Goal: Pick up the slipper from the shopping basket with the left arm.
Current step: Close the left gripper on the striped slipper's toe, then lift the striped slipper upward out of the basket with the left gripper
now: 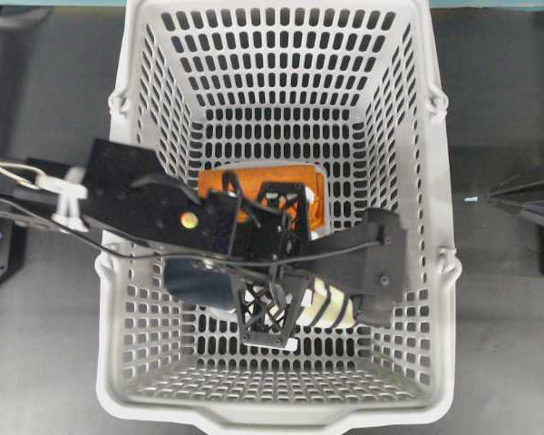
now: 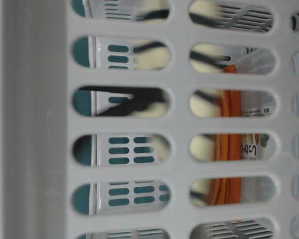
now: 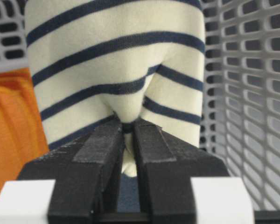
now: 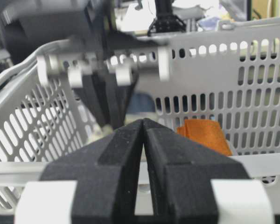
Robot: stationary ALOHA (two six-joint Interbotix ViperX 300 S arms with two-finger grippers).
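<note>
Two arms overhead: black lattice-framed left gripper (image 1: 270, 308) reaches into the slotted light-grey plastic shopping basket (image 1: 127, 272), over the cream navy-striped soft slipper (image 1: 331, 304) beside a folded orange cloth (image 1: 219, 181).
Left wrist: padded fingers (image 3: 100, 142) pinch slipper fabric.
Right wrist: right gripper (image 4: 143, 122) outside, fingertips touching.

We see the left arm (image 1: 131, 195) from overhead, flat matte black plates with a small brass-coloured disc set into the top face. White ties bind a silvery fitting at its far end, and a thin black cable trails along it towards the wrist. The left gripper (image 1: 276, 304) shows as an open black lattice frame of thin struts. Through the left wrist camera we see its fingers (image 3: 102, 144), black, with grainy padded faces and white blocks at the base corners. The right gripper (image 4: 143, 128) looks the same: black textured pads, white corner blocks. Overhead, the right arm (image 1: 526, 195) is a black pointed shape.
</note>
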